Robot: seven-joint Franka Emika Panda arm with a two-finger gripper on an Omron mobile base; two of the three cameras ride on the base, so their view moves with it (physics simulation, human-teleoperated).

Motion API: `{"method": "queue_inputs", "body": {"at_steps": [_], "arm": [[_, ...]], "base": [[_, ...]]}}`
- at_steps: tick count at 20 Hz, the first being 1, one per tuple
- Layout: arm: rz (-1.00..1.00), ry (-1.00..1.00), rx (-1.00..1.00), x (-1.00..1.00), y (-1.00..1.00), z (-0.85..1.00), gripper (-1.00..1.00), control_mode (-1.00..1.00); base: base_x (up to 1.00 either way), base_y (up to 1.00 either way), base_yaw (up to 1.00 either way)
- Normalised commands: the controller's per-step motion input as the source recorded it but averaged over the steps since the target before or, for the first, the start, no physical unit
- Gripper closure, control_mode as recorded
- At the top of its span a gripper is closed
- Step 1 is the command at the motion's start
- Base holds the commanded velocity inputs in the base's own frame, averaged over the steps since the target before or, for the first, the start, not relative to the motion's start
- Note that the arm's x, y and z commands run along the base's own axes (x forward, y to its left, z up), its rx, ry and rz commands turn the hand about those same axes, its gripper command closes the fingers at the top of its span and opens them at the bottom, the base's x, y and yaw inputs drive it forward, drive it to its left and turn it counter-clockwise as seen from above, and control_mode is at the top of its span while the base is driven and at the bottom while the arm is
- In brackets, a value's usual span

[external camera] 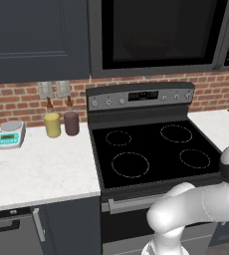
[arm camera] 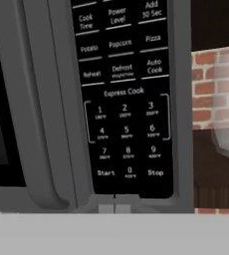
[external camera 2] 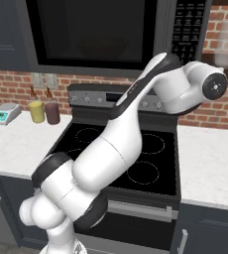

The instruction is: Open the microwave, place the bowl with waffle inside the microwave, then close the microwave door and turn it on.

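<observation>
A: What lies nearest?

B: In the hand view, the microwave's button panel [arm camera: 124, 99], very close: number keys, with Start and Stop on the bottom row. The curved bar handle [arm camera: 37, 104] of the microwave door [external camera: 159, 32] runs down just left of it.

A: And the tool?

B: I cannot tell how far apart its tips stand, or whether it has hold of anything. The white arm [external camera 2: 121, 134] reaches up toward the microwave's right side.

A: Below that?

B: The black-topped stove [external camera: 151, 149], flanked by pale worktop [external camera: 37, 169].

A: Farther back?

B: A yellow jar [external camera: 52, 124] beside a maroon jar [external camera: 71, 122], a small scale [external camera: 11, 134] to their left, then brick wall. The microwave [external camera 2: 116, 30] hangs above the stove, door shut; something dim and rounded shows behind the glass, too dark to name.
</observation>
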Motion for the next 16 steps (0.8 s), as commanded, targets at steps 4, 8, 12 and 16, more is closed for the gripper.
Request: {"method": "queue_inputs", "body": {"at_steps": [4, 8, 12, 16], "arm": [[0.0, -0.04, 0.0, 0.01, 0.01, -0.02, 1.0, -1.0], [0.0, -0.02, 0.0, 0.08, 0.14, -0.12, 1.0, -1.0], [0.0, -0.01, 0.0, 0.14, 0.14, -0.16, 1.0, -1.0], [0.0, 0.0, 0.0, 0.22, 0.04, -0.04, 1.0, -1.0]], "base": [[0.0, 0.0, 0.0], [0.0, 0.0, 0.0], [0.0, 0.0, 0.0], [0.0, 0.0, 0.0]]}}
